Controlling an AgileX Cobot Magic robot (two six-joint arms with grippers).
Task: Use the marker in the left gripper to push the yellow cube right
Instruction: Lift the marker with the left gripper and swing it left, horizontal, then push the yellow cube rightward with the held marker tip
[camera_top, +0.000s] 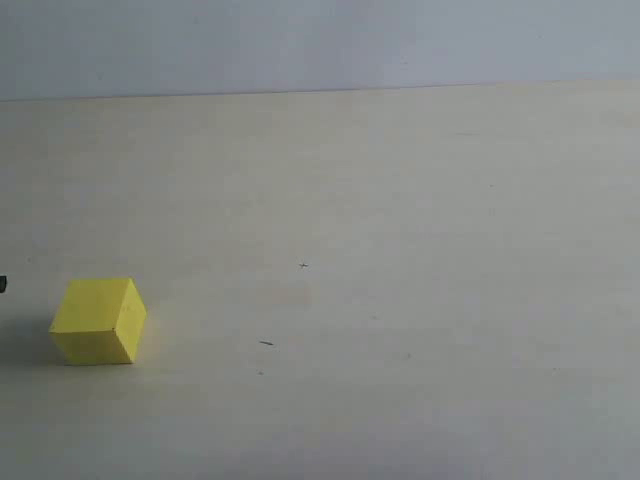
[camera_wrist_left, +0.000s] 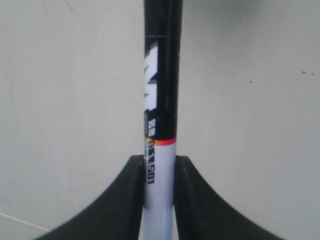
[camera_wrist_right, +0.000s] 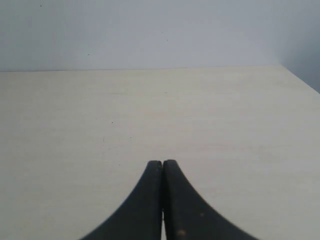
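1. only the exterior view shows the yellow cube (camera_top: 98, 320); it sits on the pale desk (camera_top: 420, 260) low on the left side of that view, one corner edge turned toward the camera, with open desk stretching away to its right; a light wall (camera_top: 300, 40) runs behind the desk.
2. at the left edge of the same view, just above and left of the cube, a small dark sliver (camera_top: 2, 284) pokes in; too little shows to tell what it is.
3. only the left wrist view shows the marker (camera_wrist_left: 161, 75); the left gripper (camera_wrist_left: 159, 161) clamps its two black fingers (camera_wrist_left: 120, 205) on the white barrel, with the black half reaching out past the tips over the desk; a thin red-orange band rings the marker just beyond the tips.
4. the right wrist view shows the right gripper (camera_wrist_right: 162, 162) with its fingers (camera_wrist_right: 140, 200) pressed together on nothing, above bare desk with the wall beyond.
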